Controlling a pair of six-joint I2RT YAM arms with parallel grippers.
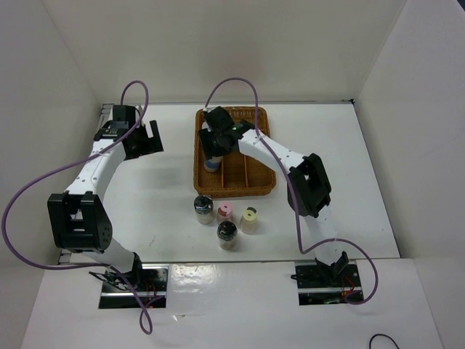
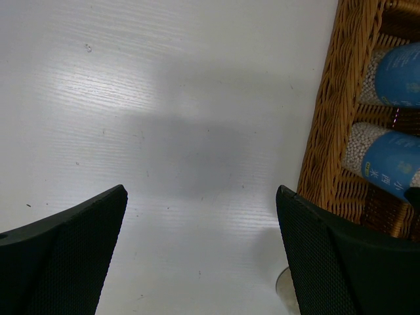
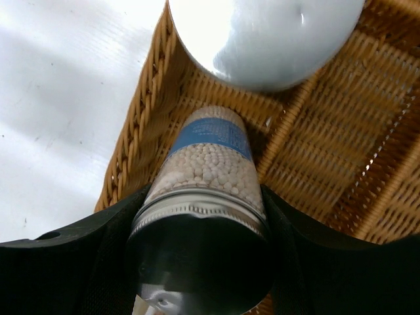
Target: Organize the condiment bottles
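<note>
Right wrist view puts the right claw (image 3: 203, 223) clenched on a blue bottle (image 3: 210, 157), a black finger (image 3: 85, 262) pressed to each side just under its silver lid; the bottle's far end points at the floor of the basket (image 3: 328, 131), close to the left wall; a second silver lid (image 3: 262, 39) fills the top of this view, just beyond the held bottle.

Top external view adds what the wrist views miss: four bottles on the desk (image 1: 145, 203) in front of the basket, namely a dark-capped bottle (image 1: 203, 207), a pink bottle (image 1: 225, 211), a yellow bottle (image 1: 249, 218) and a second dark-capped bottle (image 1: 227, 234) nearest the arms; the left claw (image 1: 143, 138) hangs over bare desk, well left of the basket.

Left wrist view shows that claw released, jaws wide apart with nothing between them; through the basket wall it catches two blue labels side by side over white beads; one label carries pale characters, too small to read.
</note>
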